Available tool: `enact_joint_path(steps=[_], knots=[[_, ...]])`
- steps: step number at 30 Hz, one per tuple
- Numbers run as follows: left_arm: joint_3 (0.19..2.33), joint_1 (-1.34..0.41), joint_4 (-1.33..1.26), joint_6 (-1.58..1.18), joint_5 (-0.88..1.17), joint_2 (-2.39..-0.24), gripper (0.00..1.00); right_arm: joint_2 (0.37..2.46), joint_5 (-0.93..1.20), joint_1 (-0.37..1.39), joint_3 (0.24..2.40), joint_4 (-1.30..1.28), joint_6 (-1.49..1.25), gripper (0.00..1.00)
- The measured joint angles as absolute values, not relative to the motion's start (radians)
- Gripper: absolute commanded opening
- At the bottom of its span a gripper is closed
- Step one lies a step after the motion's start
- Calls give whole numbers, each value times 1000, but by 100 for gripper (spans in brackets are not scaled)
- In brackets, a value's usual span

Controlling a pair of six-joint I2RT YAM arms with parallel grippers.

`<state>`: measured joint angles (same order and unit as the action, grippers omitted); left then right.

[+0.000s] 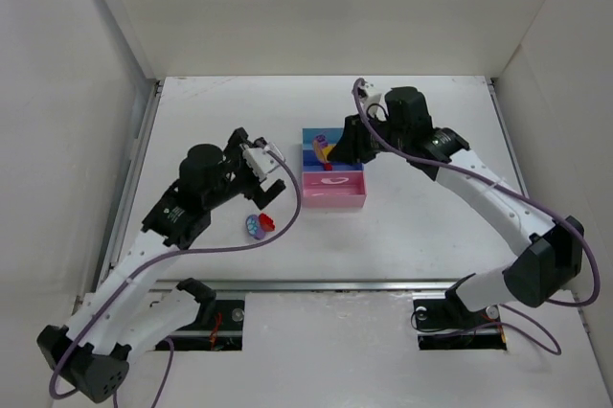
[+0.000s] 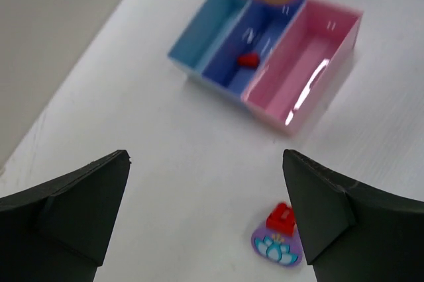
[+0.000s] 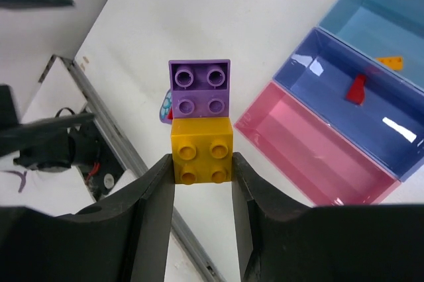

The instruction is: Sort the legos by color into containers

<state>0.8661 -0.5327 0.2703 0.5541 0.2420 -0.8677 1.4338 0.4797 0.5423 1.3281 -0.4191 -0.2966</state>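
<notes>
My right gripper (image 3: 202, 158) is shut on a yellow brick (image 3: 202, 149) with a purple brick (image 3: 200, 88) stuck to its far end. It holds them above the row of trays (image 1: 333, 199). In the right wrist view the trays are the pink one (image 3: 311, 156), the darker blue one (image 3: 361, 113) with a red piece (image 3: 356, 89), and the light blue one (image 3: 384, 24) with an orange piece (image 3: 391, 62). My left gripper (image 2: 205, 163) is open and empty over the table. A red brick (image 2: 281, 217) touches a lavender flower piece (image 2: 277, 247) beside its right finger.
White walls enclose the table on the left, back and right. A metal rail (image 1: 316, 283) runs along the near edge. The red brick and the lavender piece (image 1: 261, 225) lie left of and nearer than the trays. Purple cables hang from both arms.
</notes>
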Motion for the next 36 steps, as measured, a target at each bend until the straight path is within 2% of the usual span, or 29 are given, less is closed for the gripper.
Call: enact_joint_path(steps=[4,9,13,18,19,22,33,36], knots=[[956,-533,206,480,389,-844,98,1394,495,590,1329,-402,-231,0],[1098,-532,220,442,601,-958,95,1364,522,645,1359,-369,-162,0],[1113,-506,247,434,744,-1033,94,1341,531,663,1363,-339,-125,0],[1114,-469,262,422,881,-1042,86,1316,556,671,1363,-330,-92,0],[1114,-459,261,412,910,-1042,80,1309,561,674,1362,-328,-88,0],[1121,-428,258,387,994,-1044,77,1277,574,681,1347,-327,-73,0],[1163,-403,236,340,1153,-1088,79,1232,636,682,1307,-306,-35,0],[1173,-402,219,322,1164,-1113,72,1232,641,683,1306,-306,-30,0]])
